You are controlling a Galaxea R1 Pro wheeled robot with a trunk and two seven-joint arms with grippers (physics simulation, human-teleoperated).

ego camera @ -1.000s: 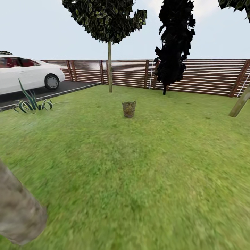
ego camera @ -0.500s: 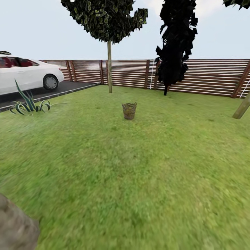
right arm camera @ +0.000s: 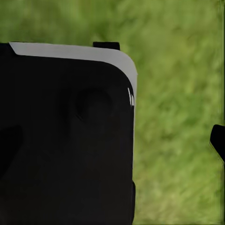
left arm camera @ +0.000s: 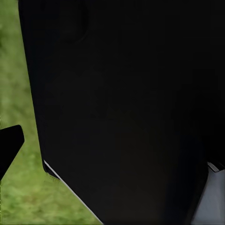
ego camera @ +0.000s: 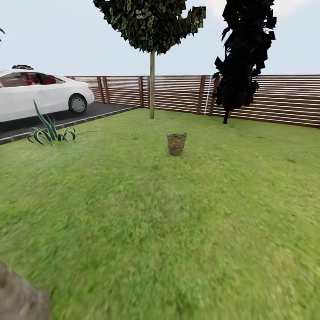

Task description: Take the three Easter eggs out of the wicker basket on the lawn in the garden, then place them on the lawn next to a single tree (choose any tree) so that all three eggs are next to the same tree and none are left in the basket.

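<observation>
View has swung since a second ago; camera moved. Basket (ego camera: 176, 144) now sits slightly right of centre, 12 o'clock on the lawn (ego camera: 160, 213), tree (ego camera: 152, 84) beyond. Approach underway. Jaw state: cannot tell.

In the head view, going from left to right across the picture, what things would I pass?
White car → spiky striped plant → slim-trunked tree → wicker basket on the lawn → dark bushy tree.
</observation>
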